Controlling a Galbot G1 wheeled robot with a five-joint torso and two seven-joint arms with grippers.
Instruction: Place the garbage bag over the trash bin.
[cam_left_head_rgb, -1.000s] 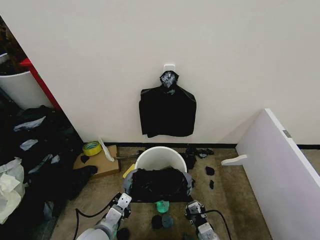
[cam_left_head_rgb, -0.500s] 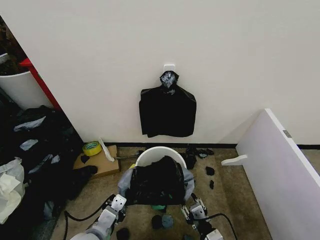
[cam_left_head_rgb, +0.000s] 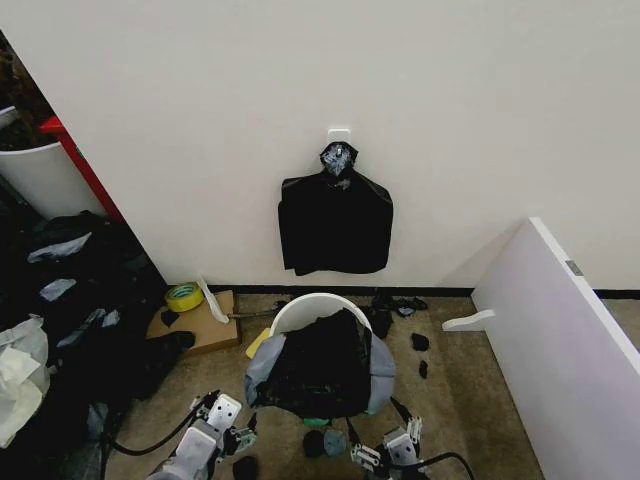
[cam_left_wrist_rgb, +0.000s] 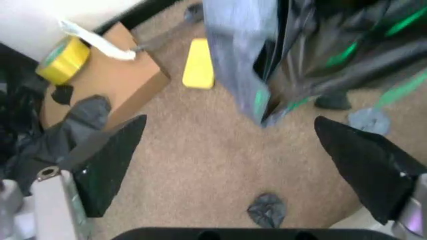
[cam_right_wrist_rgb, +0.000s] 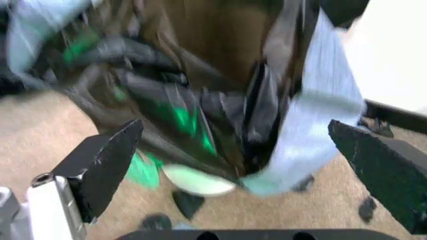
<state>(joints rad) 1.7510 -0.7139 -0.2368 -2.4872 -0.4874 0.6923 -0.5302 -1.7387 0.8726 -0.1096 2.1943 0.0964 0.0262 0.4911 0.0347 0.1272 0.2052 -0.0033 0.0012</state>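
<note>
The trash bin (cam_left_head_rgb: 318, 308) is a round white bucket standing on the carpet near the wall. The garbage bag (cam_left_head_rgb: 320, 365), glossy black with grey translucent edges, is draped over the bin's near side and covers most of its mouth; the far rim stays bare. My left gripper (cam_left_head_rgb: 224, 418) hangs low, left of the bin, open and apart from the bag. My right gripper (cam_left_head_rgb: 396, 450) is low on the right, open too. The left gripper (cam_left_wrist_rgb: 233, 165) has bare carpet between its fingers, with the bag (cam_left_wrist_rgb: 300, 50) beyond. The right gripper (cam_right_wrist_rgb: 243, 170) faces the bag (cam_right_wrist_rgb: 200, 100) close up.
A flat bunch of black bags (cam_left_head_rgb: 335, 222) hangs on a wall hook above the bin. A cardboard box (cam_left_head_rgb: 195, 322) with a yellow tape roll (cam_left_head_rgb: 184, 296) lies left. Black bags (cam_left_head_rgb: 80, 310) pile at the far left. A white board (cam_left_head_rgb: 560, 350) leans at the right.
Both grippers have drawn back toward me and away from the bag. The bag, stretched wide and low before the bin a second ago, now sits bunched higher over the bin's mouth.
</note>
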